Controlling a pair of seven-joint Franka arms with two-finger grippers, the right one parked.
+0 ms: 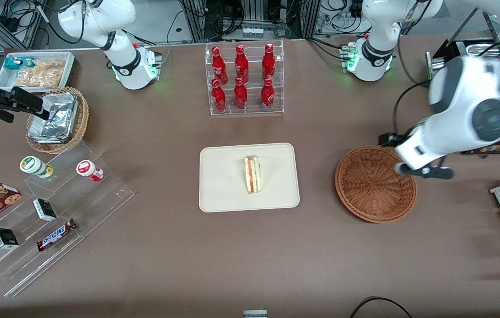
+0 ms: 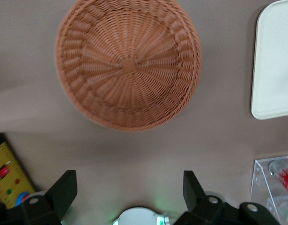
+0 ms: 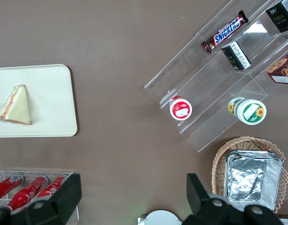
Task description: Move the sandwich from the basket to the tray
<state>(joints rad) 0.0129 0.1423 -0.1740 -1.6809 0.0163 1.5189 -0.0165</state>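
The sandwich [image 1: 252, 173] lies mid-tray [image 1: 219, 194]; the basket [image 1: 375, 183] is empty. The gripper [image 2: 129, 194], fingers [image 2: 64, 190] spread, hovers apparently above the basket's rim, and placement is done.

The basket [image 1: 375, 185] is showing a reddish-brown radial weave. The tray [image 1: 223, 176] is looking plain cream-beige. The sandwich [image 1: 252, 174] is displaying pale bread with pink, red and green stripes. The gripper [image 2: 129, 197], above the basket, is wearing black fingers.
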